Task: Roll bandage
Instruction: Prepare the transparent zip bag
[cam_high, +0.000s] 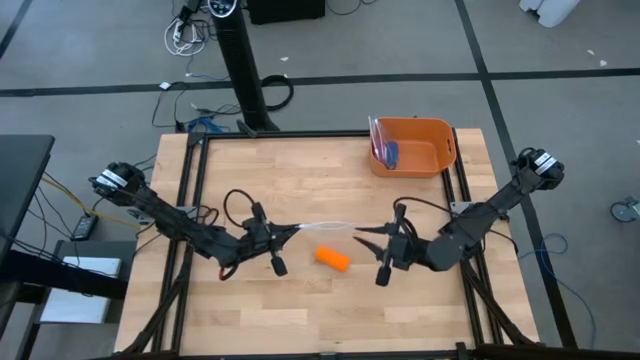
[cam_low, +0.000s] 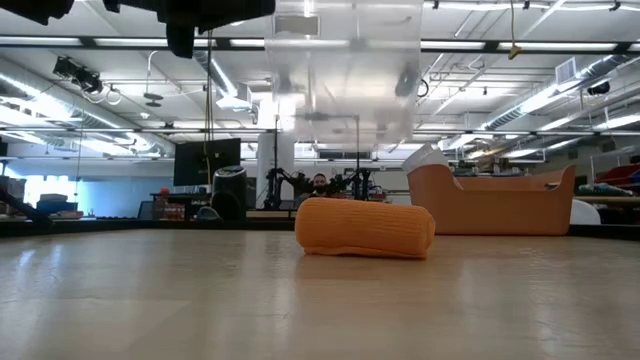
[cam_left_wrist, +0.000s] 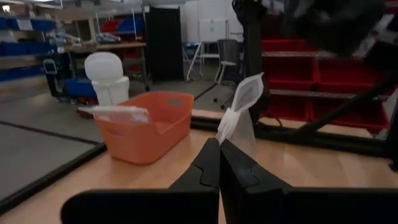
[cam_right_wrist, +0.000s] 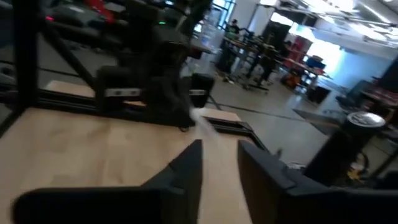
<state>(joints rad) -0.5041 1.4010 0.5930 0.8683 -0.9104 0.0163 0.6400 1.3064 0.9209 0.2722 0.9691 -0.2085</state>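
The bandage (cam_high: 332, 258) is a short orange roll lying on its side on the wooden table, also seen up close in the low view (cam_low: 365, 228). Above it hangs a clear plastic bag (cam_high: 325, 228), held between my two grippers and well clear of the table (cam_low: 345, 80). My left gripper (cam_high: 296, 230) is shut on one end of the bag. My right gripper (cam_high: 362, 235) faces it from the other side. Its fingers (cam_right_wrist: 189, 165) stand apart, and the bag's other end (cam_right_wrist: 208, 132) runs in between them. My left gripper pinches an edge of the clear bag (cam_left_wrist: 225, 132) between its two fingertips, coming in level from the table's left. The bag stands up past the fingertips and is lifted clear of the table. My right gripper has the bag's end between its open fingers; whether either finger touches it, I cannot tell.
An orange plastic bin (cam_high: 412, 145) stands at the table's far right corner with some packets leaning inside it. A black frame runs along the table's edges (cam_high: 190, 190). Bare wood lies in front of and behind the bandage.
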